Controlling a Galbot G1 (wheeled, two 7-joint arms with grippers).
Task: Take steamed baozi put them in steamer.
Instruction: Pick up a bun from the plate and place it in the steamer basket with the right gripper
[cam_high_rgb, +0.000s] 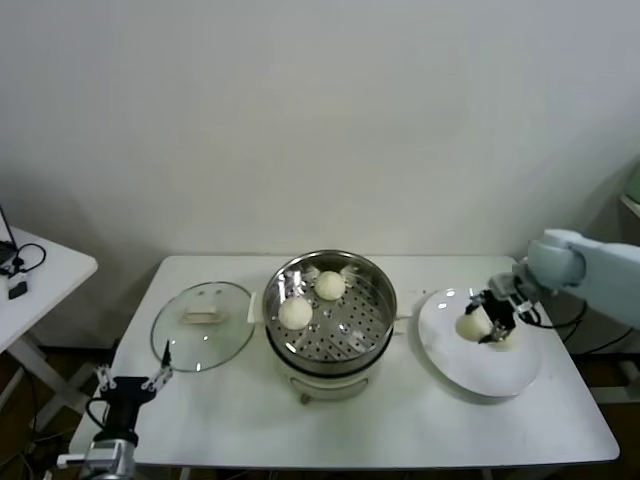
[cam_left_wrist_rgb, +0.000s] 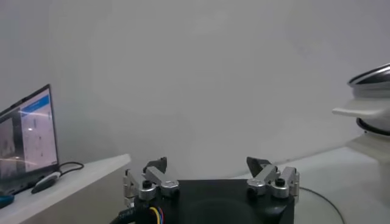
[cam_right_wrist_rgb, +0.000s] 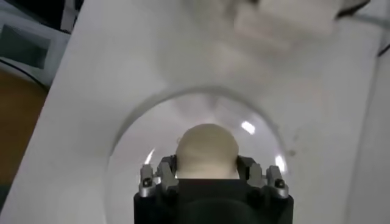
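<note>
Fingers (cam_right_wrist_rgb: 244, 169) of the right gripper (cam_high_rgb: 497, 326) hug a soft, squishy baozi (cam_right_wrist_rgb: 207, 151) at its sides over the plate (cam_high_rgb: 455, 368); left gripper (cam_high_rgb: 131, 382) idles open.

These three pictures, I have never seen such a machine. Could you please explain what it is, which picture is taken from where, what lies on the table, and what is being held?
It is a robot with two arms. The wide picture comes from a camera on its head; the other two come from cameras on its wrists.

On the white table stands the steel steamer, with two baozi inside. Its glass lid lies beside it on the robot's left, and a white plate on its right.

The right gripper is over the plate, closed around a third baozi; a further one seems to lie partly hidden behind it. The left gripper waits open near the table's front edge, holding nothing.
</note>
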